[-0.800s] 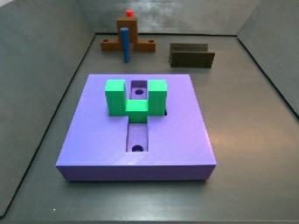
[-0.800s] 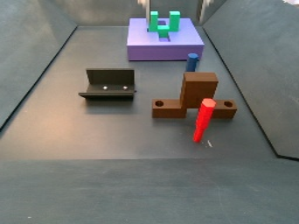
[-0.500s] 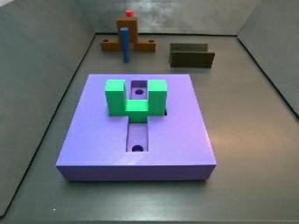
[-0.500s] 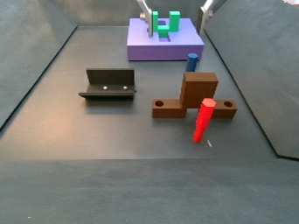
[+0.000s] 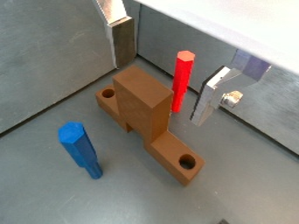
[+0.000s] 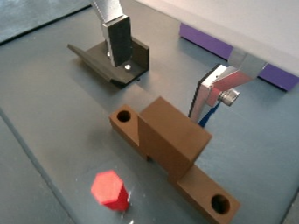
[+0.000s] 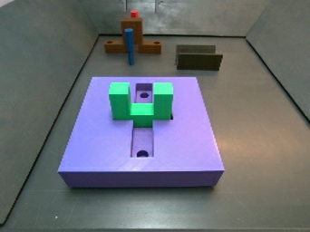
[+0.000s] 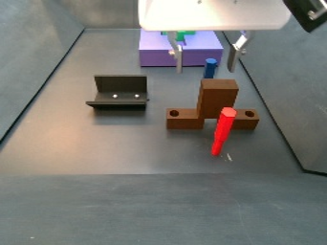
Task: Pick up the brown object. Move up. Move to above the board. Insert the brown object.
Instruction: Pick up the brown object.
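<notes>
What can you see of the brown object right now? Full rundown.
The brown object is a matte, wood-like piece: an upright rectangular block on a flat base bar with a round hole near each end. It rests on the grey floor, unheld. The red peg and blue peg stand close by. The hand hovers above it, fingers open.

Brown object [image 5: 146, 105], upright block on holed base, on floor; purple board [image 7: 143, 136]; open gripper [image 5: 163, 66] above it, empty

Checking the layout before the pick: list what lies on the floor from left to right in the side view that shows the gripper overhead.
Fixture → brown object → red peg. The blue peg stands farther back, in line with the brown object, so it is left out. The gripper hangs above, jaws open and empty.
</notes>
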### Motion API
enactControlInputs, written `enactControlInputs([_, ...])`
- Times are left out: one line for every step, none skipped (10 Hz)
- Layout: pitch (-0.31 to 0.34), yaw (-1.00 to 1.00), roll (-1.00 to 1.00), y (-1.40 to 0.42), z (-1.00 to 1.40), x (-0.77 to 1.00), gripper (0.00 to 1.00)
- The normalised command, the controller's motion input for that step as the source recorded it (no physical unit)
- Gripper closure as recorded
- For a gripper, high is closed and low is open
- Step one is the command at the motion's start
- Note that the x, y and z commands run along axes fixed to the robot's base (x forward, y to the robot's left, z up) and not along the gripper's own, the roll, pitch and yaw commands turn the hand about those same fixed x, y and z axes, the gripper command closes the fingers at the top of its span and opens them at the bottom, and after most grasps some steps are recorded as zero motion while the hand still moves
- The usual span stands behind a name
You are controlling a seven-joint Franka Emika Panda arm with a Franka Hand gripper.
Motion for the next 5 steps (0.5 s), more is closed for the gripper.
enactControlInputs([-0.137,-0.03,-0.12,0.12,-0.02,-0.27,0.0])
enactControlInputs([-0.16,-0.06,-0.11,0.08,0.0,-0.37,0.0])
enactControlInputs([-0.17,-0.04,-0.1,0.03,0.0,-0.34,0.0])
enactControlInputs([-0.15,0.0,-0.05,0.0,-0.09,-0.12,0.0])
enactControlInputs([-0.154,0.0,-0.09,0.04,-0.11,-0.03,0.0])
